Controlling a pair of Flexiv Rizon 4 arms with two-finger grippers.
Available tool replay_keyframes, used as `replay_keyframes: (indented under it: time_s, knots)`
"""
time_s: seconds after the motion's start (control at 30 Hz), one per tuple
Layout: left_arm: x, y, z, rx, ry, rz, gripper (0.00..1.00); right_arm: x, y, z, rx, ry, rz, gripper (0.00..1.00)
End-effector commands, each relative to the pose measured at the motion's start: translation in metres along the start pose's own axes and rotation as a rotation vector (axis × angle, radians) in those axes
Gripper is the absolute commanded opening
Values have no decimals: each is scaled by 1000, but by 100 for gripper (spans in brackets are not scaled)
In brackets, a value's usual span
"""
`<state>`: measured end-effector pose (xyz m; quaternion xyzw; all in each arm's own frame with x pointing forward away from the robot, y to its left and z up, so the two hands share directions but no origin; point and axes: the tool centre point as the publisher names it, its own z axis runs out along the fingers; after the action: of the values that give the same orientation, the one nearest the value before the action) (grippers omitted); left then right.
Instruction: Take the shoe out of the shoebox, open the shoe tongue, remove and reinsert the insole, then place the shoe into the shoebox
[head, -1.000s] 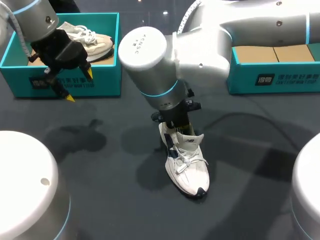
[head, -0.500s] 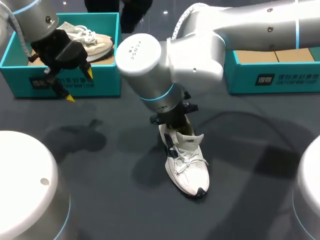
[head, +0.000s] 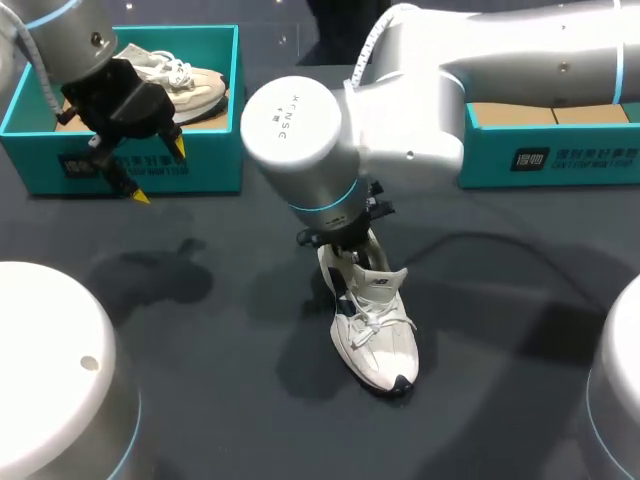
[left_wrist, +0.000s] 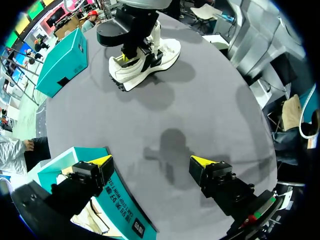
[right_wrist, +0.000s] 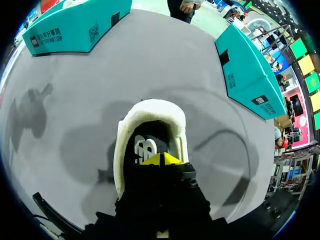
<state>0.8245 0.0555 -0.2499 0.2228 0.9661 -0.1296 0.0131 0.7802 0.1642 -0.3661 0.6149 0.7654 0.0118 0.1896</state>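
Note:
A white and navy shoe (head: 375, 335) stands upright on the dark table, toe towards the front edge. My right gripper (right_wrist: 161, 159) is shut, its yellow tips together and dipped into the shoe's opening inside the padded collar (right_wrist: 150, 112), just above the insole (right_wrist: 145, 147) with its printed mark. The frames do not show whether the tips pinch anything. In the left wrist view the shoe (left_wrist: 150, 57) lies far ahead with my right gripper (left_wrist: 127, 59) in it. My left gripper (head: 160, 172) hangs open and empty before the left shoebox (head: 205, 165).
A second pale shoe (head: 175, 75) lies in the teal left shoebox. Another teal shoebox (head: 560, 150) with brown card inside stands at the back right. The right arm's bulky wrist (head: 305, 125) hangs over the table's middle.
The right arm's upper links have shifted slightly while its gripper stays in the shoe. The shoe and the left arm have not moved.

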Motion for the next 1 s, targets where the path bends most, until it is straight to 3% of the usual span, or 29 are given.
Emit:
replay_keyframes:
  time_s: [0.03,0.4,0.6,0.73,1.0]
  knots:
    - [0,0,0,-2,1,1,100,-3,4,20,14,84,-14,0]
    - [0,0,0,-2,1,1,100,14,-3,35,96,119,-61,0]
    - [0,0,0,-2,1,1,100,15,0,-2,59,89,-43,0]
    - [0,0,0,-2,1,1,100,23,7,-10,52,105,-86,0]
    - [0,0,0,-2,1,1,100,30,7,36,187,227,-131,0]
